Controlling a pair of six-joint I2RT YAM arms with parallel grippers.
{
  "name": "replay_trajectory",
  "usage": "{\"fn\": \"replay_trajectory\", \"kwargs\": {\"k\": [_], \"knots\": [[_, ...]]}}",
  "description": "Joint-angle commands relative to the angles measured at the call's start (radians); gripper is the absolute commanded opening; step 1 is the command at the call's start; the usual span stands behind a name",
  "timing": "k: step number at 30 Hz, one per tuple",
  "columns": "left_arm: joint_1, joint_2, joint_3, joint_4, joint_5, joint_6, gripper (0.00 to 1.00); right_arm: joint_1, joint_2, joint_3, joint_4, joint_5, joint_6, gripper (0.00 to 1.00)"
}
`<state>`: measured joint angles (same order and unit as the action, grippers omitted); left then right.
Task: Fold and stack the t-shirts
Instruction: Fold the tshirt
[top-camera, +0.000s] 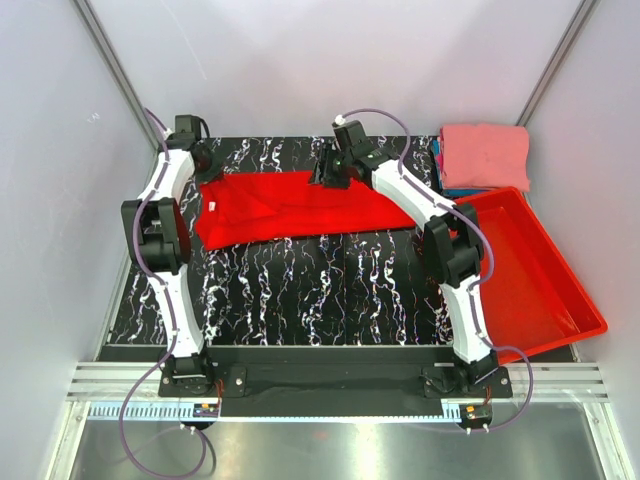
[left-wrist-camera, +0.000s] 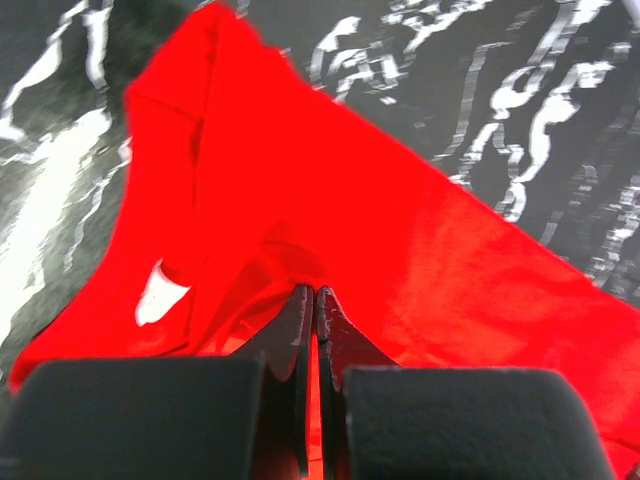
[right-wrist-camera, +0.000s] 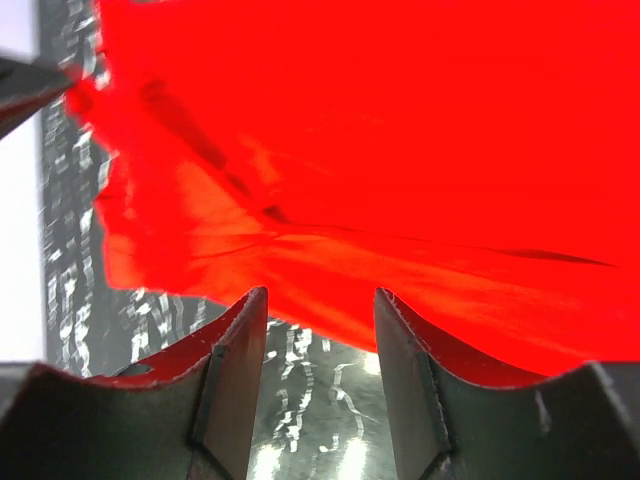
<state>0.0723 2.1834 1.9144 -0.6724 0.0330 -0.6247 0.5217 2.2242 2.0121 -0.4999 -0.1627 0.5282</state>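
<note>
A bright red t-shirt (top-camera: 290, 205) lies partly folded across the back of the black marbled table (top-camera: 320, 290). My left gripper (top-camera: 207, 162) is at its left end, shut on a pinch of the red cloth (left-wrist-camera: 400, 230), which bunches up around the fingertips (left-wrist-camera: 300, 310); a white label (left-wrist-camera: 160, 292) shows beside them. My right gripper (top-camera: 327, 172) hovers at the shirt's far edge, open, with bare table showing between its fingers (right-wrist-camera: 235, 350) and the red t-shirt (right-wrist-camera: 350, 150) just beyond them. A folded salmon-pink t-shirt (top-camera: 485, 155) tops a stack with blue t-shirts (top-camera: 447, 187) under it at the back right.
A rigid red plastic bin (top-camera: 530, 275) sits on the right, tilted over the table's right edge, close to the right arm's elbow (top-camera: 445, 245). White walls close in the back and both sides.
</note>
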Motion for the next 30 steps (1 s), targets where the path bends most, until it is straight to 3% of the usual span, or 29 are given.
{"fn": "replay_trajectory", "kwargs": {"k": [1,4,9,11,20,30], "knots": [[0.006,-0.011,0.043,0.105,0.105,0.026,0.0,-0.016,0.023,0.036,0.09,-0.124,-0.033,0.54],[0.007,-0.007,0.034,0.099,0.107,0.013,0.0,0.029,0.083,0.097,0.133,-0.143,-0.037,0.54],[0.014,0.01,0.009,0.074,0.128,-0.01,0.0,0.118,0.271,0.375,-0.021,0.043,0.011,0.5],[0.023,0.021,0.015,0.05,0.145,-0.02,0.0,0.156,0.304,0.413,-0.026,0.07,-0.011,0.5],[0.067,0.067,0.055,0.005,0.344,-0.053,0.0,0.256,0.315,0.27,0.311,0.144,-0.364,0.53],[0.101,0.108,0.086,-0.015,0.458,-0.049,0.0,0.32,0.385,0.27,0.468,0.063,-0.691,0.53]]}}
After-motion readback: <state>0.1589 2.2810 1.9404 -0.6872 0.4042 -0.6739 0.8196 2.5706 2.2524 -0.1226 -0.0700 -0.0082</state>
